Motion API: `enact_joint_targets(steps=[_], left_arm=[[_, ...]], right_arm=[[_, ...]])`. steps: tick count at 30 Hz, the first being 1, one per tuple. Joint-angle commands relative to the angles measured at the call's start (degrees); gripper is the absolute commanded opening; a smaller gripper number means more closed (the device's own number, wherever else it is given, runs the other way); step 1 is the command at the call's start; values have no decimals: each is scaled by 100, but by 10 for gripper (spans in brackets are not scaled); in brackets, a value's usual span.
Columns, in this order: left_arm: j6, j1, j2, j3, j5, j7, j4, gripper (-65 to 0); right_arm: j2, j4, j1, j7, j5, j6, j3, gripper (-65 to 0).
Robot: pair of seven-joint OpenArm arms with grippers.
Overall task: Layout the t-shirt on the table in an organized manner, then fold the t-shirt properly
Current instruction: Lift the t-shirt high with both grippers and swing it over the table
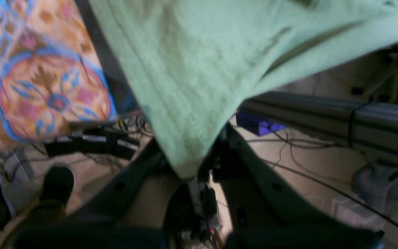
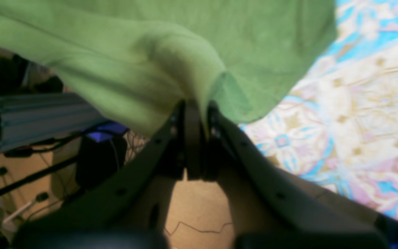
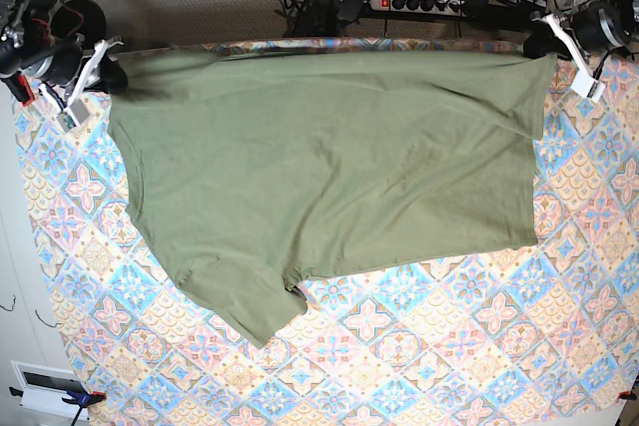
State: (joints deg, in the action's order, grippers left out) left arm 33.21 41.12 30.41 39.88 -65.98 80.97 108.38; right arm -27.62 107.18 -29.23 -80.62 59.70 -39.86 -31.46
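Olive-green t-shirt (image 3: pixel 329 167); pink-blue-cream diamond-tiled table (image 3: pixel 479 346).

The desk (image 3: pixel 419 346) wears a cloth of pink, blue and cream diamond tiles with floral medallions. Directly on it lies the olive-green t-shirt (image 3: pixel 329 177), spread flat from nine o'clock to three o'clock across the upper half, one sleeve reaching toward seven o'clock.

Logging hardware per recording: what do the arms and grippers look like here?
Both grippers, left and right, have dark, matte black fingers tapering to narrow tips, with small round holes along them. In the base view the arm ends are black with white parts; red wiring shows by the right one.
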Motion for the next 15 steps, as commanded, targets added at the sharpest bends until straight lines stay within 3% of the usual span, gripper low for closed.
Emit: enact_joint_targets(steps=[1,8,15], left_arm=[[15,41,110,43,-97,-97,252,-650],[15,419,471,-397,-97,-97,630,-650],[15,543,805,-625,-53,-97,683,-650]], right_arm=[[-109,82,0,62,91,-14,-49,-643],[-126,82,-474,62,91,-14,-41,-643],[-346,91,-896,62,91,-14,-93,-643]])
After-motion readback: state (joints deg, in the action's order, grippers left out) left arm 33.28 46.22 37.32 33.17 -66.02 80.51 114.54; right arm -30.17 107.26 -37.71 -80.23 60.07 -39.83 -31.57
